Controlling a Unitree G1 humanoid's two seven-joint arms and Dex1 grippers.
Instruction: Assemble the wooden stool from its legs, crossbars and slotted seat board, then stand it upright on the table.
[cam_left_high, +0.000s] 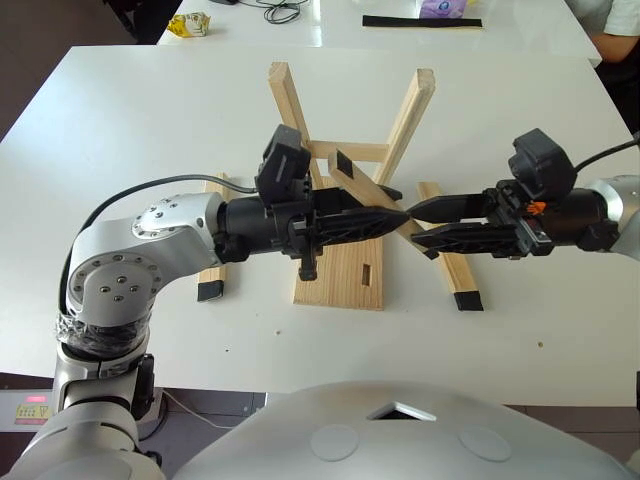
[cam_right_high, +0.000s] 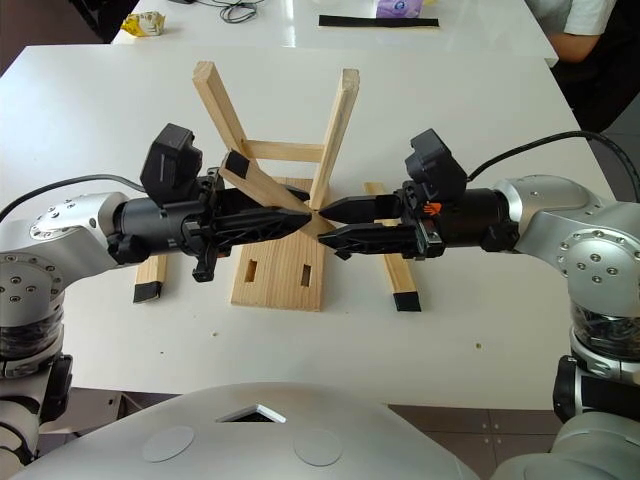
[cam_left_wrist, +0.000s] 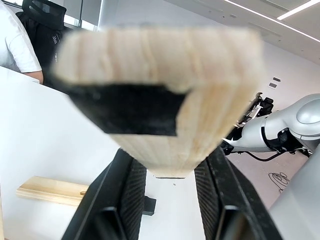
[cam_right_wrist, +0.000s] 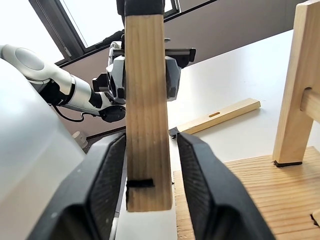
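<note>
A slotted seat board (cam_left_high: 340, 275) lies flat mid-table. Two legs (cam_left_high: 285, 95) joined by a crossbar (cam_left_high: 352, 151) stand in it, leaning away from me. Above the board my left gripper (cam_left_high: 395, 215) is shut on a wooden crossbar (cam_left_high: 365, 188) with a black pad on its end (cam_left_wrist: 132, 107). This crossbar slants down to the right. My right gripper (cam_left_high: 412, 226) faces the left one, its fingers (cam_right_wrist: 107, 180) on either side of the crossbar's lower end (cam_right_wrist: 147, 150). One pad touches the wood and a narrow gap shows at the other.
A loose black-tipped leg (cam_left_high: 458, 272) lies on the table right of the board, under my right gripper. A slotted leg (cam_left_high: 214, 268) lies left of the board. A yellow packet (cam_left_high: 190, 24) and a black strip (cam_left_high: 420, 21) sit on the far table.
</note>
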